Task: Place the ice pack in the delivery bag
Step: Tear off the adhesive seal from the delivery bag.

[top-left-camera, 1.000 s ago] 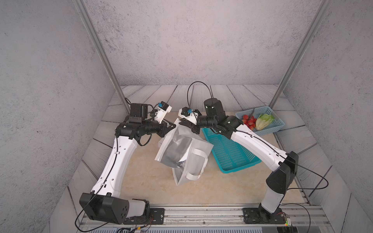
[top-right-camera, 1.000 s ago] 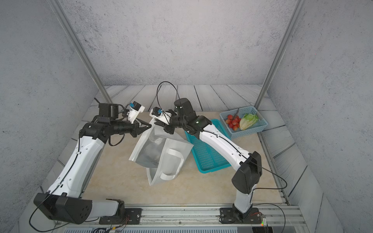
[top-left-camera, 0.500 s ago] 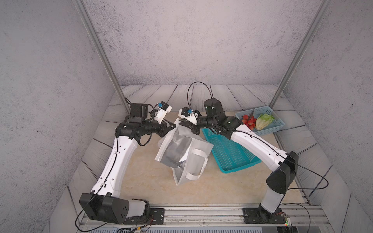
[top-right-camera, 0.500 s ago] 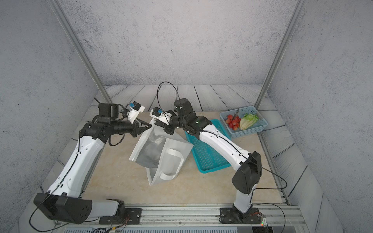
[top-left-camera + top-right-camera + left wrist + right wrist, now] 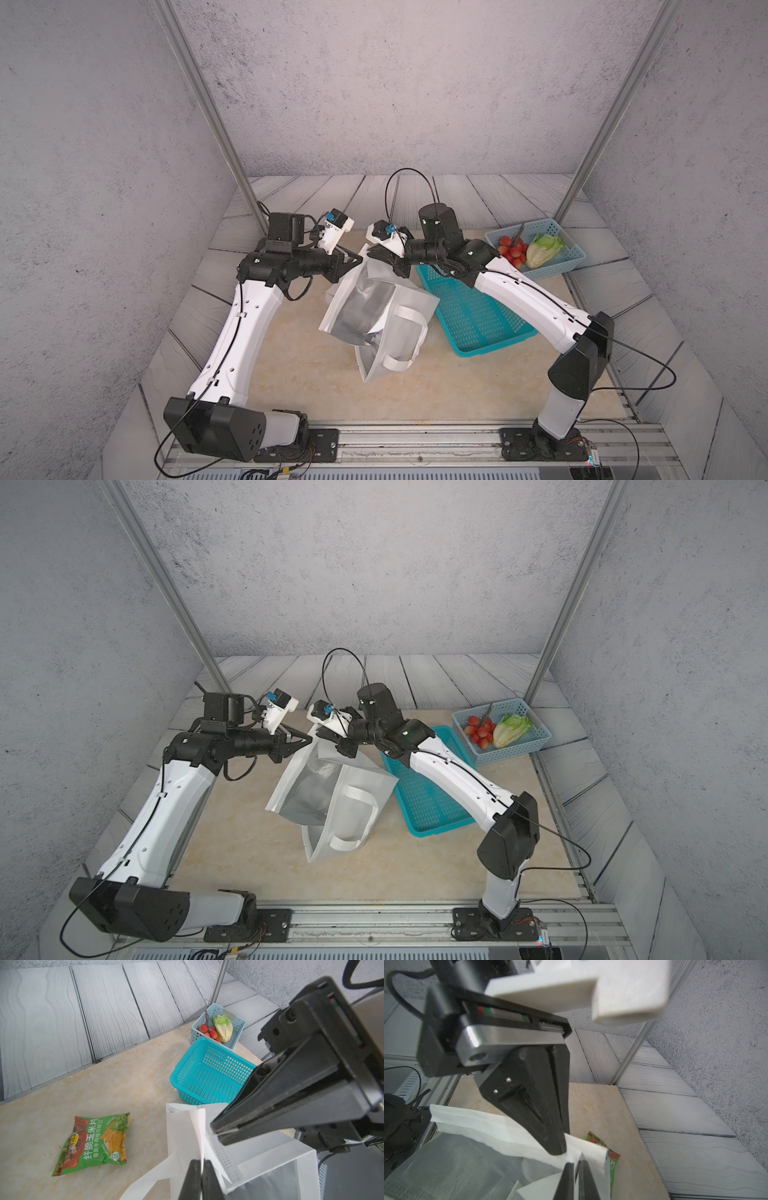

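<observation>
**Two grippers, one rim: the bag hangs open**

Here's the left gripper (image 5: 358, 261), jaws pressed together on the top rim of the large white tote-style delivery bag with silver foil lining (image 5: 370, 305). The left wrist view shows the white cloth edge nipped between its black fingertips (image 5: 192, 1178). The right gripper (image 5: 374, 254) meets it almost tip to tip, just beside it on the same rim. Its jaws are clamped too, with a sliver of white fabric in the bite.

Below both sets of jaws the bag hangs tilted with its mouth gaping. Its base is down on the beige marbled tabletop (image 5: 291, 374), and a flat white loop handle (image 5: 409, 332) lies across its outer wall. Inside there is crinkled foil and, deep down, a pale scrap too small to name. I cannot pick out the ice pack.

Behind the right jaws, under that wrist, sits a teal mesh plastic basket (image 5: 478, 320) just beside the bag, its perforated floor in plain sight. Further back along that arm's side, a pale blue mesh basket (image 5: 557, 270) holds a cluster of bumpy red fruits (image 5: 513, 249) and a leafy green-yellow lettuce head (image 5: 542, 249) side by side.

Beyond the left jaws' tips, a flat green printed snack packet (image 5: 93, 1142) lies on the tabletop, apart from the bag.
</observation>
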`<state>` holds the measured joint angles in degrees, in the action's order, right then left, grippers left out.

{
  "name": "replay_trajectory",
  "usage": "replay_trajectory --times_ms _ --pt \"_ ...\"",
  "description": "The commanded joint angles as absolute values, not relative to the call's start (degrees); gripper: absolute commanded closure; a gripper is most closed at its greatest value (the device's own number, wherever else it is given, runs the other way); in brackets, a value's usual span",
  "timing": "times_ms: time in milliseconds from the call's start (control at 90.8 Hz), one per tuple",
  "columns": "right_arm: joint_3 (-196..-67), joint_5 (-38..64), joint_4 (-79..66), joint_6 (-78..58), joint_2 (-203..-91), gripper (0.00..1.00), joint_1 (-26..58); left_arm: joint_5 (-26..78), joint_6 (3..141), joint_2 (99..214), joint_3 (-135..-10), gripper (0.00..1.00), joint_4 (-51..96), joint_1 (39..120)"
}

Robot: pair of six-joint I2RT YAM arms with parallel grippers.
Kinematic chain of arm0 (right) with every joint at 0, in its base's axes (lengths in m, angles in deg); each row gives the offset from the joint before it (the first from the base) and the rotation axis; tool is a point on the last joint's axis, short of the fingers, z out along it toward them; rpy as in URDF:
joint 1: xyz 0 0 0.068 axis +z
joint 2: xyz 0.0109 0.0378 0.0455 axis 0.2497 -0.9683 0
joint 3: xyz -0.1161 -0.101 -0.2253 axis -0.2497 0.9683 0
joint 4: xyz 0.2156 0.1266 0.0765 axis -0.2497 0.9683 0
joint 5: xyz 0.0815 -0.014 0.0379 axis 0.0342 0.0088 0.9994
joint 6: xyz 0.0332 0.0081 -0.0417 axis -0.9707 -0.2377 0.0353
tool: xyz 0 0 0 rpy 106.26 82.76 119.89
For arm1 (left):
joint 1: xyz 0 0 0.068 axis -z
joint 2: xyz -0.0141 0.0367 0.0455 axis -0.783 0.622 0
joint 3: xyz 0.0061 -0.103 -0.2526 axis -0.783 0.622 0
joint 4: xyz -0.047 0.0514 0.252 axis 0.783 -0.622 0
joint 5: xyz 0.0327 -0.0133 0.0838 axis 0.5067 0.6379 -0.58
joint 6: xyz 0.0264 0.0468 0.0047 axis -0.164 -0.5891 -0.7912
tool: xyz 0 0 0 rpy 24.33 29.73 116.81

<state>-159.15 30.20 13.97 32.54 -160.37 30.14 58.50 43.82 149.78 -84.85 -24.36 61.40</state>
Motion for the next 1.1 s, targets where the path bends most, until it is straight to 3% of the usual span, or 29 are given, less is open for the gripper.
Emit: replay_trajectory --times_ms 0,121,231,264,341,374,396,539,694,793,969,1090 --pt "-160.70 28.89 13.76 31.68 -160.78 1.00 30.54 59.83 43.40 149.19 -85.07 0.96 -25.28 61.82" --pt "-160.72 28.28 14.75 31.83 -160.63 1.00 30.88 59.67 44.88 149.02 -85.30 0.88 -24.70 61.75" --pt "-158.91 30.70 15.83 31.90 -158.74 1.00 31.07 59.35 48.84 148.02 -85.48 0.49 -22.75 60.19" --pt "-157.70 32.21 15.82 31.91 -157.59 1.00 31.19 59.34 50.65 147.29 -85.42 0.33 -21.87 59.10" --pt "-153.15 34.72 14.89 32.56 -154.11 1.00 32.34 59.44 55.61 145.41 -84.98 0.21 -18.46 55.43" --pt "-151.08 35.46 14.41 33.01 -152.72 1.00 32.93 58.79 58.01 144.68 -84.94 0.06 -17.26 53.83" --pt "-149.95 35.91 14.16 33.26 -151.78 1.00 33.42 58.32 59.49 144.28 -85.00 0.02 -16.53 53.05" --pt "-146.69 40.60 15.43 34.84 -148.09 1.00 37.56 51.37 66.00 143.88 -85.70 0.00 -15.07 50.40" --pt "-149.55 42.80 22.20 38.80 -146.73 1.00 50.27 39.77 69.86 144.97 -84.51 0.00 -15.86 48.68" --pt "-152.92 38.60 25.73 40.40 -147.82 1.00 57.46 40.72 72.47 145.85 -83.93 0.00 -13.82 47.78" --pt "-159.13 40.87 30.95 39.78 -149.69 1.00 62.61 40.77 72.61 147.03 -83.62 0.00 -12.24 47.67" --pt "-161.39 34.89 26.44 36.49 -144.97 1.00 64.39 36.47 72.07 149.53 -83.91 0.00 -12.81 46.82"
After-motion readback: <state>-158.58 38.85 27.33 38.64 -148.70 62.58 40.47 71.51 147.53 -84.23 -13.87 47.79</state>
